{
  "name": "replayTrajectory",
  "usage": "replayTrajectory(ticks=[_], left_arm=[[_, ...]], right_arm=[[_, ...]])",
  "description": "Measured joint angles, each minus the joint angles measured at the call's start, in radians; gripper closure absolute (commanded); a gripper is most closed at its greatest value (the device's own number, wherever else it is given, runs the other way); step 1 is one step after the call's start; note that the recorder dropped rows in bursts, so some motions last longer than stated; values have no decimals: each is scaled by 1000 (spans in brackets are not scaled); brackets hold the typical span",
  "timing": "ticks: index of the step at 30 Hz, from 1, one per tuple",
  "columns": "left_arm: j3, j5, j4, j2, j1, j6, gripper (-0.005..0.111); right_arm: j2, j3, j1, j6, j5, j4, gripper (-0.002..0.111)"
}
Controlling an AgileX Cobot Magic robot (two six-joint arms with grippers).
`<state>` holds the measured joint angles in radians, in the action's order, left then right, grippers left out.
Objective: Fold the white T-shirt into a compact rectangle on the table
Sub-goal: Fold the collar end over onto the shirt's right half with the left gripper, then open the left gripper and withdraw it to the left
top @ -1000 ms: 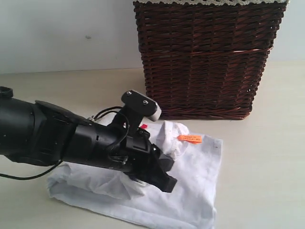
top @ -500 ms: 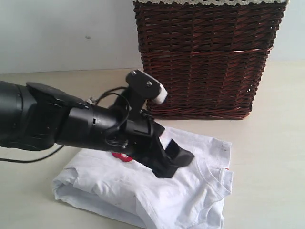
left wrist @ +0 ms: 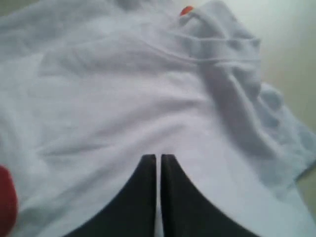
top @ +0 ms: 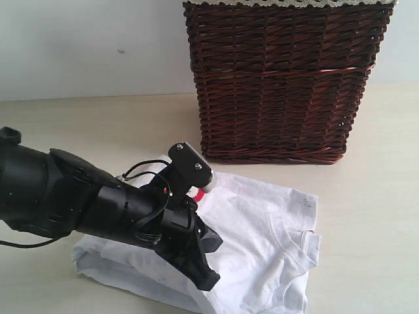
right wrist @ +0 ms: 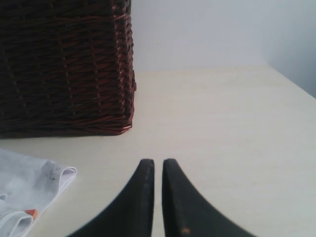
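Observation:
The white T-shirt [top: 258,219] lies folded in a rough rectangle on the table [top: 366,209], its collar toward the right and a bit of red showing beside the arm. My left gripper [top: 206,280] hangs low over the shirt's front part, tips pointing down. In the left wrist view the left gripper [left wrist: 158,157] is shut, with only a thin slit between the fingers and nothing pinched; the white T-shirt [left wrist: 123,89] fills that view, its red patch [left wrist: 5,200] at the edge. My right gripper [right wrist: 158,162] is shut over bare table [right wrist: 227,123], apart from the shirt's corner [right wrist: 29,180].
A tall dark brown wicker basket [top: 281,78] stands just behind the shirt, also seen as the basket [right wrist: 64,64] in the right wrist view. The bulky black left arm [top: 72,199] covers the shirt's left part. A pale wall rises behind the table.
The left gripper carried a fold of the shirt over, opened and let it drop flat, then shut and drew back toward the front. The orange tag is now covered. The right gripper stayed still.

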<state>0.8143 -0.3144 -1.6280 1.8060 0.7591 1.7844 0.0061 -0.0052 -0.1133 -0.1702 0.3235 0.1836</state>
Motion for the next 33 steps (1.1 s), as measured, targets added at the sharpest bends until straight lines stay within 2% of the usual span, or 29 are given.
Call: replayTrajectory(ticks=[4,9,15,19,25,29,33], left_arm=[[32,41,-25,41,-24,14,107],[50,1,0,111,-50,0,107],[46,-85,102,141,-51,-188,107],[42,-164,119,145,-51,-348,107],[50,-322,-5,145,-50,-418,107],[109,-308,-51,140,-62,-428,107],[127,-206,-73,65,-128,-474,107]], right_arm=[[0,0,0,0,0,0,101],[0,0,0,0,0,0,101],[0,0,0,0,0,0,101],[0,0,0,0,0,0,101],[0,0,0,0,0,0,101],[0,0,0,0,0,0,101],[0,0,0,0,0,0,101]])
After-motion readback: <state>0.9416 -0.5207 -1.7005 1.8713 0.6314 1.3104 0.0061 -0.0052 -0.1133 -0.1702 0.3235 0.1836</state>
